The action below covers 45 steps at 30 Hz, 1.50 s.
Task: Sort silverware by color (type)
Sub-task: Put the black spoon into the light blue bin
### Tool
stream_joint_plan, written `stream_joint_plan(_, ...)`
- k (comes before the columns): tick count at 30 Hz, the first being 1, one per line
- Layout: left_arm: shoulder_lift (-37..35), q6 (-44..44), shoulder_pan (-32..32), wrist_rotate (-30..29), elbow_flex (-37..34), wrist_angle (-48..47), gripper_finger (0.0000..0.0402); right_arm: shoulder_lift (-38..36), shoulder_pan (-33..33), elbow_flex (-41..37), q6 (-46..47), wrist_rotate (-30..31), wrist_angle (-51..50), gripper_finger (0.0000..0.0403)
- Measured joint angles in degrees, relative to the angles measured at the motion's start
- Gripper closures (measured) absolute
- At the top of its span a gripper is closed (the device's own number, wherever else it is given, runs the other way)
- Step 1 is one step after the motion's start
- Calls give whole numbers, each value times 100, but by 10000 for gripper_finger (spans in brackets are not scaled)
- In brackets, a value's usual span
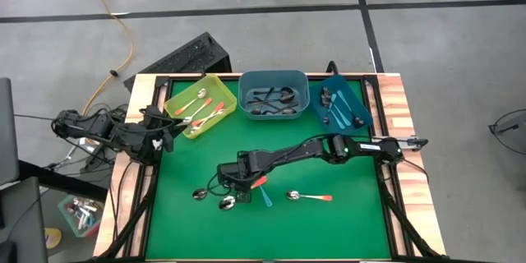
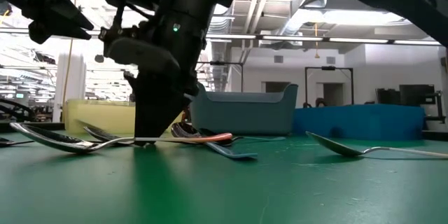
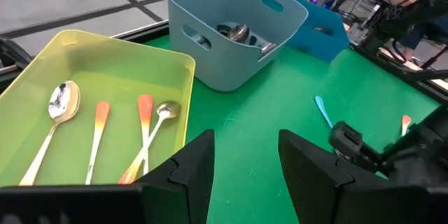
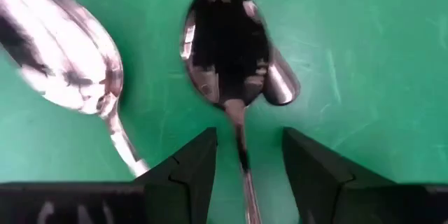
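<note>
Several spoons lie on the green mat (image 1: 345, 230). Two shiny bowls (image 1: 200, 193) (image 1: 228, 204) show beside my right gripper (image 1: 231, 187), and an orange handle (image 1: 260, 182) and a teal handle (image 1: 265, 196) stick out by it. Another orange-handled spoon (image 1: 308, 196) lies to the right. My right gripper (image 4: 248, 161) points down, open, its fingers on either side of one spoon's thin metal neck (image 4: 241, 150) just behind the bowl (image 4: 225, 42). I see no touch. My left gripper (image 3: 245, 175) waits open by the yellow bin (image 1: 174, 90).
At the far edge stand three bins: the yellow bin (image 3: 182, 59) with orange-handled spoons, a grey-blue bin (image 1: 274, 76) with dark spoons, and a blue bin (image 1: 362, 113) with teal-handled ones. A second spoon bowl (image 4: 63, 49) lies close beside the straddled spoon, and a handle's rounded end partly under it.
</note>
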Motion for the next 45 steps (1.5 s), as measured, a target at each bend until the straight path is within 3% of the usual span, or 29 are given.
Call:
stream_joint_plan(5, -2, 0, 0, -3, 0, -2, 258, 0, 14, 0, -20, 16, -33, 248)
stream_joint_plan(17, -2, 0, 0, -5, 0, -1, 258, 9, -34, -4, 148, 15, -137, 393)
stream_joint_plan(32, -2, 0, 0, -10, 0, 1, 258, -55, -49, 75, 303, 88, -152, 398)
stream_joint_plan(45, -2, 0, 0, -10, 0, 0, 258, -704, -183, 74, 251, 120, -223, 400)
